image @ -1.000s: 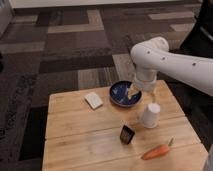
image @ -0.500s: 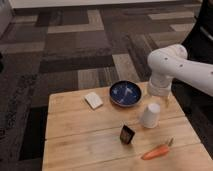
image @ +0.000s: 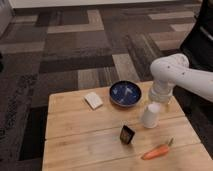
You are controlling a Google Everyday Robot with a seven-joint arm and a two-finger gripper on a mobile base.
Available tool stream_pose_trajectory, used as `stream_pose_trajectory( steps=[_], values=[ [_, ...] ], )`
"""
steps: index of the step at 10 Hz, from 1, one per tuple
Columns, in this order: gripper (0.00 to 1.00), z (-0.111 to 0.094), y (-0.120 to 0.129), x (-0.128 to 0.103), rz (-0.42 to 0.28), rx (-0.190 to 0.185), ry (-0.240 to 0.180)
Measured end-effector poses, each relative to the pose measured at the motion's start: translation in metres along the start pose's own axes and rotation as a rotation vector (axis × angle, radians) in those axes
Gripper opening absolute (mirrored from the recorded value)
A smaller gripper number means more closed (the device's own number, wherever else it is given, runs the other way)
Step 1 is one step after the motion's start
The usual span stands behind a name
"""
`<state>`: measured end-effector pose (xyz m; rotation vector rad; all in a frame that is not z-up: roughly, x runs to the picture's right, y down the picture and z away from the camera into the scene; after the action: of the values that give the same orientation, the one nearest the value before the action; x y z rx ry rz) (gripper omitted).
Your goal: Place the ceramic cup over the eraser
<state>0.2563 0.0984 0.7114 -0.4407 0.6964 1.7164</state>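
Wooden tabletop (image: 75, 130) on patterned carpet (image: 75, 50). The cup (image: 151, 115) stands apparently mouth-down, suited to covering. The eraser (image: 127, 134) lies uncovered near the cup, camera-side. The pincer (image: 160, 101) hangs just behind the cup, apparently placed for grasping; whether it is open or closed cannot be told.

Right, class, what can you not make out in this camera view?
- The gripper, camera view: above and just behind the ceramic cup; whether it is open or closed cannot be told.
- The eraser, camera view: its far face is turned away.
- The blue bowl, camera view: pale marks inside, pattern or contents unclear.
- The robot arm, camera view: cut off by the right edge.
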Motion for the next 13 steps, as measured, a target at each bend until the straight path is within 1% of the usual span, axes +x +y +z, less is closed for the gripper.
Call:
stream_pose_trajectory(
  steps=[1,2,3,4,5,6,7,8,9,10,11,12,13],
  values=[
    [0.65,0.004,0.001,0.0,-0.01,-0.003,0.005],
    [0.64,0.006,0.007,-0.004,-0.021,-0.021,-0.003],
    [0.55,0.007,0.009,-0.007,-0.023,-0.029,-0.011],
    [0.37,0.005,0.011,-0.009,-0.031,-0.033,-0.02],
    [0.25,0.005,0.013,-0.008,-0.038,-0.034,-0.021],
    [0.07,0.003,0.016,-0.007,-0.047,-0.034,-0.023],
    [0.0,-0.001,0.018,-0.007,-0.049,-0.028,-0.03],
    [0.0,-0.018,0.018,-0.006,-0.039,-0.013,-0.053],
    [0.0,-0.025,0.018,-0.005,-0.035,-0.006,-0.061],
    [0.0,-0.041,0.025,-0.004,-0.038,0.001,-0.084],
    [0.0,-0.068,0.038,0.005,-0.054,0.013,-0.118],
    [0.0,-0.079,0.044,0.008,-0.064,0.017,-0.132],
    [0.0,-0.096,0.057,0.016,-0.09,0.021,-0.152]
  ],
)
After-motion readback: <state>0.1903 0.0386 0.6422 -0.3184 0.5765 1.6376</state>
